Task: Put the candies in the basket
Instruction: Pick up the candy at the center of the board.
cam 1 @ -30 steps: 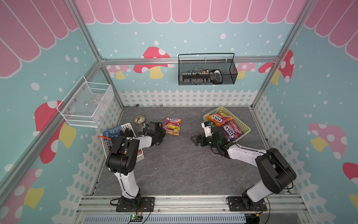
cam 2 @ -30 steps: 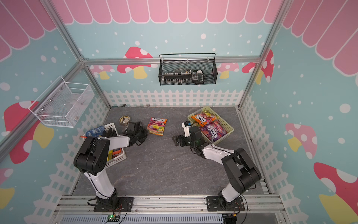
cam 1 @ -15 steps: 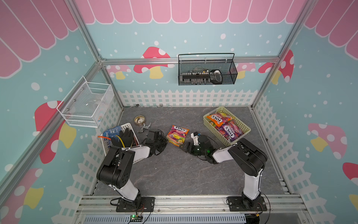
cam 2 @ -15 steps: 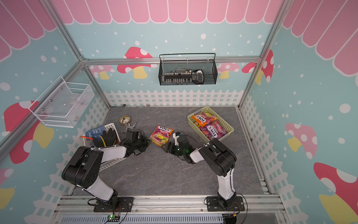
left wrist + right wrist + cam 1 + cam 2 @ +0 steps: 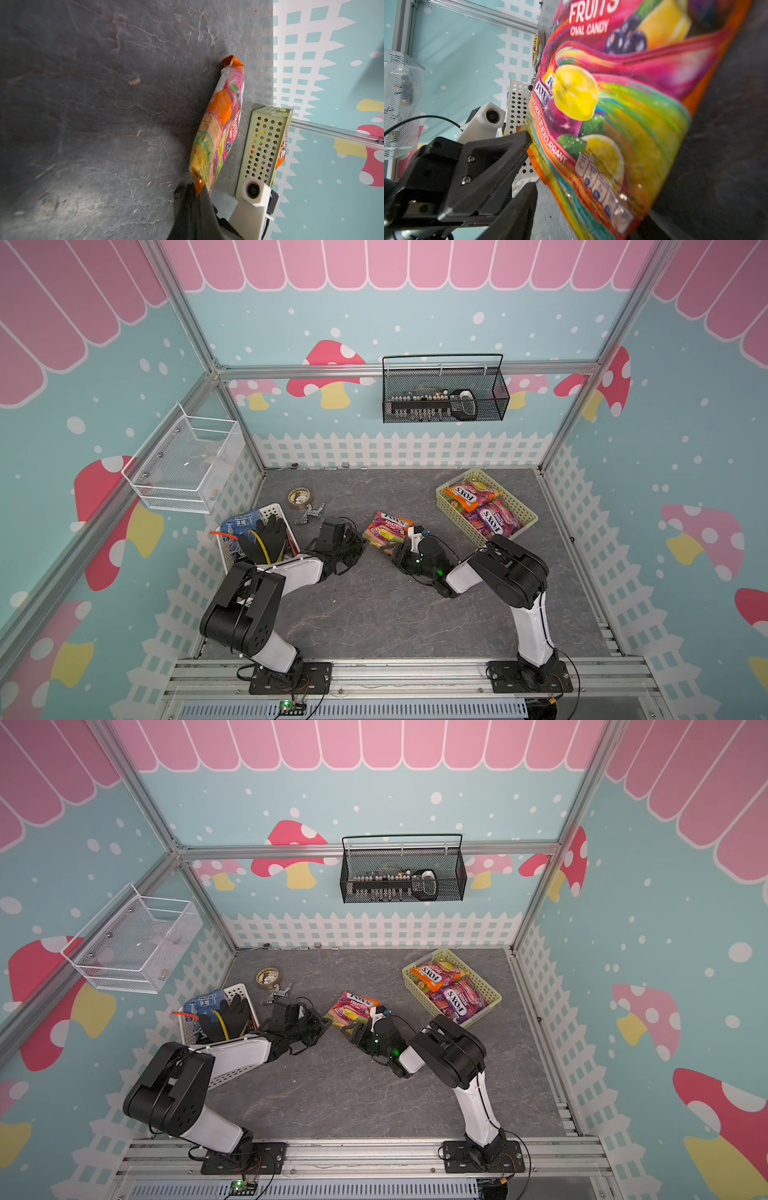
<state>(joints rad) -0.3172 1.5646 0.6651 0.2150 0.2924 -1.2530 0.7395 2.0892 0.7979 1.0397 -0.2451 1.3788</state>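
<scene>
Centre of the grey table [image 5: 374, 614], both arms meet over one candy bag [image 5: 388, 526], an orange "FOX'S Fruits" pack printed with lemons and blackcurrants. It stands tipped up on one long edge rather than lying flat. The left gripper [image 5: 362, 542] comes in from the bag's 8 o'clock side, and its jaws are pinched together on the orange corner seam. The right gripper [image 5: 395, 549] sits at the bag's 5 o'clock corner, hard against the printed face. Its jaws have not yet clamped the pack. The pale yellow-green basket [image 5: 513, 494] rests at roughly 2 o'clock from the bag, near it but apart. It already holds other candies, with an orange bag [image 5: 467, 495] lying on top and a purple bag [image 5: 494, 519] beside it. Off at 9 o'clock a white basket [image 5: 278, 510] stands against the fence, filled with a black glove and oddments. A tape roll [image 5: 299, 497] lies at 10 o'clock, and a black wire basket [image 5: 444, 393] hangs on the back wall at 12 o'clock.
</scene>
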